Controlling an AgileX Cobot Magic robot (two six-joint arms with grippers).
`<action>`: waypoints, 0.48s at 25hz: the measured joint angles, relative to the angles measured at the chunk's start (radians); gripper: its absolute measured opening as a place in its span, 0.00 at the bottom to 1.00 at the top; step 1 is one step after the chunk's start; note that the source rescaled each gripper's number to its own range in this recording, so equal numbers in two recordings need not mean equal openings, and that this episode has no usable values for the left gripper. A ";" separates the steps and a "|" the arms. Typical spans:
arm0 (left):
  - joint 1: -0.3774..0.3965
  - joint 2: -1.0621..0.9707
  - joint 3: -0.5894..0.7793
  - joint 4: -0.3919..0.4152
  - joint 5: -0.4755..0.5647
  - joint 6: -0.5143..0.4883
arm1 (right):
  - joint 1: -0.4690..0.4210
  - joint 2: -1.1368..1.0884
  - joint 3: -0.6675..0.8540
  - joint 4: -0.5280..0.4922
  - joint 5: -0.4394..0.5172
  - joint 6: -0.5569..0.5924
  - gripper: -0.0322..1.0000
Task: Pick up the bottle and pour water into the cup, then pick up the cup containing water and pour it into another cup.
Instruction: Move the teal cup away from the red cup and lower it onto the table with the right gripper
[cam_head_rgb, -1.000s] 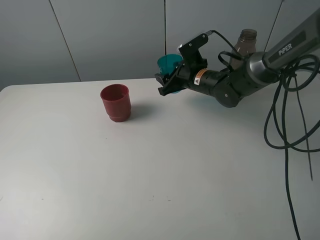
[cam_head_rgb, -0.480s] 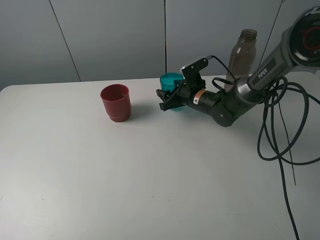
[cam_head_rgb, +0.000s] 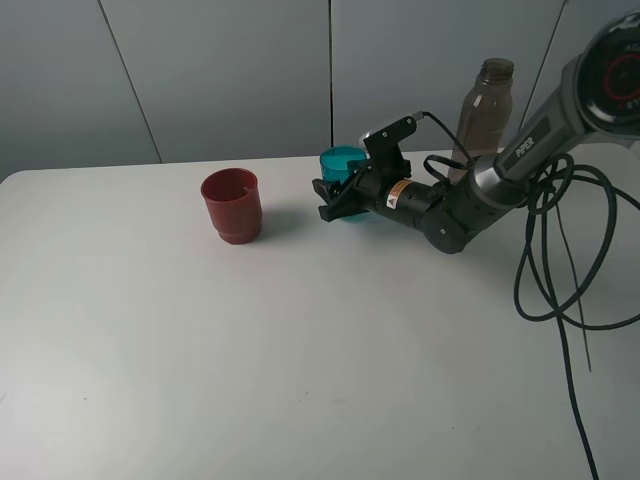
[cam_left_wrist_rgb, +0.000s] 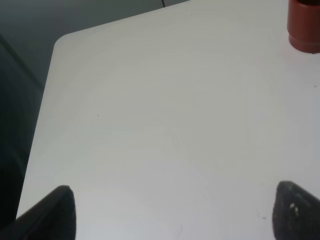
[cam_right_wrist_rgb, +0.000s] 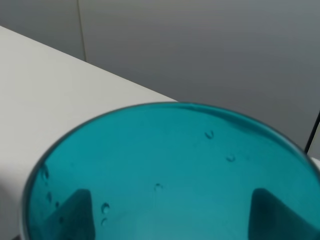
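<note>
The right gripper (cam_head_rgb: 333, 200) has its fingers (cam_right_wrist_rgb: 75, 210) clamped on the teal cup (cam_head_rgb: 343, 170), one dark pad showing through the translucent wall on each side in the right wrist view, droplets clinging inside. The cup stands upright, its base on or just above the table (cam_head_rgb: 300, 350); which of the two cannot be told from here. The arm reaches in low from the right, wrist nearly level. Out beyond the fingers, the red cup (cam_head_rgb: 231, 205) stands well apart toward the left side of the table, upright, mouth open to the ceiling. The pour target lies straight out along the line the arm is already pointing, but the teal cup, already emptied, has been lowered and is about to be let go here. The bottle (cam_head_rgb: 484, 110) stands upright behind the right arm, out of the way. The left gripper (cam_left_wrist_rgb: 170, 220) hangs over bare table with its fingers wide apart, holding nothing; the red cup sits at the far edge of its view.
</note>
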 joint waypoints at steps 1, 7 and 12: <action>0.000 0.000 0.000 0.000 0.000 0.000 | 0.000 0.000 0.000 0.000 0.000 0.002 0.26; 0.000 0.000 0.000 0.000 0.000 0.000 | 0.000 -0.006 0.000 0.000 0.064 0.029 0.99; 0.000 0.000 0.000 0.000 0.000 0.000 | -0.002 -0.069 0.063 0.000 0.130 0.038 0.99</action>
